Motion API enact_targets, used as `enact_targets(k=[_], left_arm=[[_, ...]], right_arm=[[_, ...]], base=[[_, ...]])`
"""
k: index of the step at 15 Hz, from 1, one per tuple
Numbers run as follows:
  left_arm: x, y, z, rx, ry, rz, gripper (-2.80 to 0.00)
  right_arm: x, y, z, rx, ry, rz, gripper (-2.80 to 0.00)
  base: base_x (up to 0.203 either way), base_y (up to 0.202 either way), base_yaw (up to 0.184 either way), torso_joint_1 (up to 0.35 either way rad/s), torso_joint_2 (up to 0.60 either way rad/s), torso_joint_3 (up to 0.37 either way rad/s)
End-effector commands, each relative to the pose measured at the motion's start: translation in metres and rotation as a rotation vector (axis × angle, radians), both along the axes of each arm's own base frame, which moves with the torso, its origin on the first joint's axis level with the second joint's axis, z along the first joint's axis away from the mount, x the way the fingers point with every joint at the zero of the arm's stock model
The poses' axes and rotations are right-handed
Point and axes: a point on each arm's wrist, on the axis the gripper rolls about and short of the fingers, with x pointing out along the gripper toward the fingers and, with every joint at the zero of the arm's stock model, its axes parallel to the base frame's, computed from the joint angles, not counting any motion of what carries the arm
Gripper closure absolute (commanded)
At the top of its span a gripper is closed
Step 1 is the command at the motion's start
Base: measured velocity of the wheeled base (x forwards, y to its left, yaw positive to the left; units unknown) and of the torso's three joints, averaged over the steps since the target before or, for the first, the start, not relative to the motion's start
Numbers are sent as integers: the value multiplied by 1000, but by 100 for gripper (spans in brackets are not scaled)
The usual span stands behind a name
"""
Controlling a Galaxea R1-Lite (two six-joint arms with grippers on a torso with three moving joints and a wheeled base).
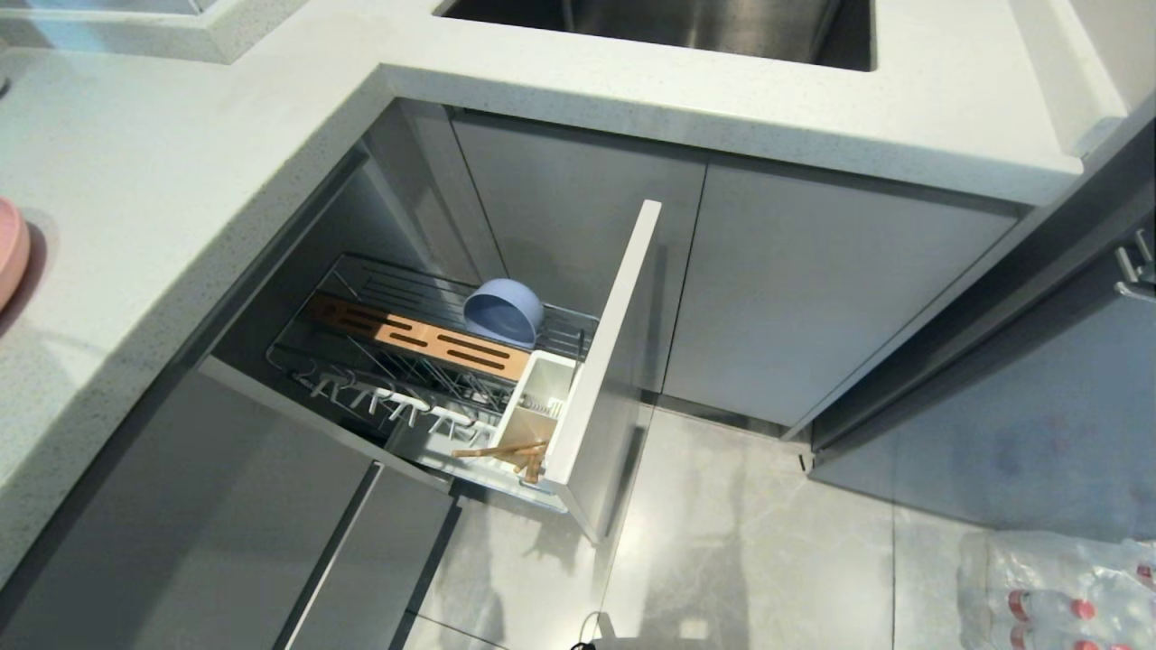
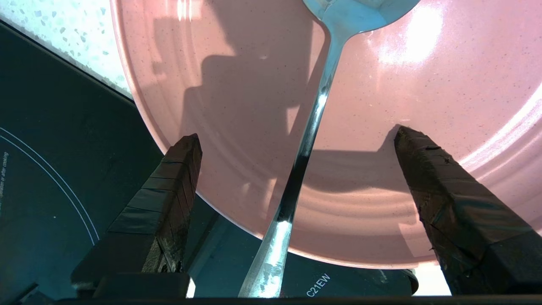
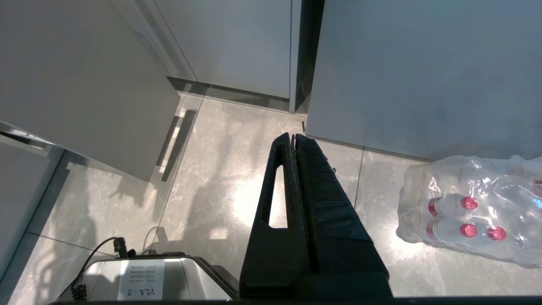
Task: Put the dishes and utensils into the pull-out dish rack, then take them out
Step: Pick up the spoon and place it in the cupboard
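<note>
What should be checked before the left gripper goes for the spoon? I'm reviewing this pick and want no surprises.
1. Left gripper open: ok, fingers stand wide apart.
2. Spoon handle between the fingers: ok, it runs up the gap.
3. Spoon free of the grip: ok, neither finger touches it.
4. Spoon resting on the pink plate: ok.
5. Pull-out dish rack open: ok; blue-grey bowl and chopsticks are inside.
6. Right gripper parked: ok, shut above the floor.

Speckled white countertop (image 1: 181,181), steel sink (image 1: 686,27) — grey cabinet doors (image 1: 813,289), glossy marbled floor tiles (image 1: 750,542).
</note>
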Motion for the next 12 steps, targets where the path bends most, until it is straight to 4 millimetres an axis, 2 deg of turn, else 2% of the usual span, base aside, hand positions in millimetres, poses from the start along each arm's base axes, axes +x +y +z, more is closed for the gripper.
enact_targets(k=[1,5,6,12], left_arm=[[3,2,-4,-14,11,-8,-280],[7,2,-6,-21,15,-18,-280],[7,2,-6,-24,17,-18,0],[6,0,-4,-18,13,-16,0]], right_arm=[[0,0,0,0,0,-1,0],[0,0,0,0,0,-1,0],[0,0,0,0,0,0,0],[0,0,0,0,-1,-1,0]], base=[[0,0,0,0,0,0],[0,0,0,0,0,0],[0,0,0,0,0,0],[0,0,0,0,0,0]])
